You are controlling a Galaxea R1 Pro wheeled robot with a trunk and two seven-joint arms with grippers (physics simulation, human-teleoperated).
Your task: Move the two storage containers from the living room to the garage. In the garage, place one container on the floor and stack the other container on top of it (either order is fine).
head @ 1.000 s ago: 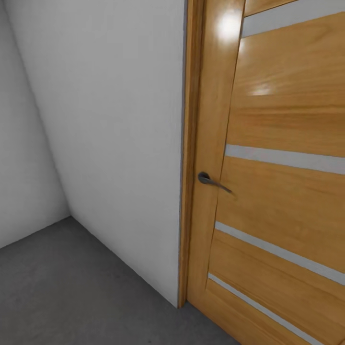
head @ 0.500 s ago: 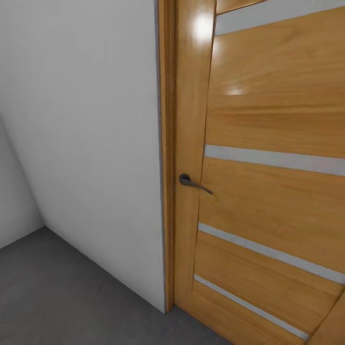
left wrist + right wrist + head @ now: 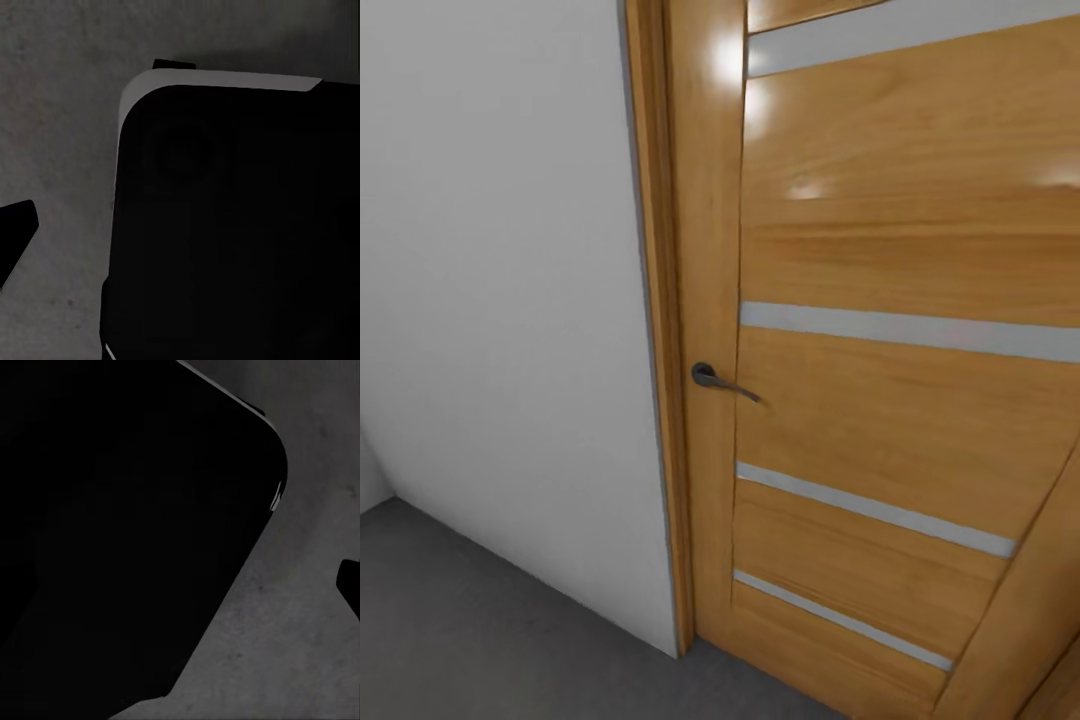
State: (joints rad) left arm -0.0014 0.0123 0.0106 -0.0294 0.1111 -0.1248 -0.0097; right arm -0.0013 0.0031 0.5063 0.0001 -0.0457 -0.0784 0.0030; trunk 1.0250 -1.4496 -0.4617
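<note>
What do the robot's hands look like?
Little of them can be seen. The left hand's fingertip is a plain black pointed wedge, and the right hand's fingertip is a blunt black tip. I can make out no cables or markings. The big black rounded body with a pale grey rim is probably the robot's own.

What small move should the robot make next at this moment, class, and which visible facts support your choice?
Probably keep turning the base toward the wooden door. In the head view the door stands shut in its frame beside the white wall, its dark lever handle untouched, above grey concrete floor. No orange-red container shows here, so the way likely leads through this door.
</note>
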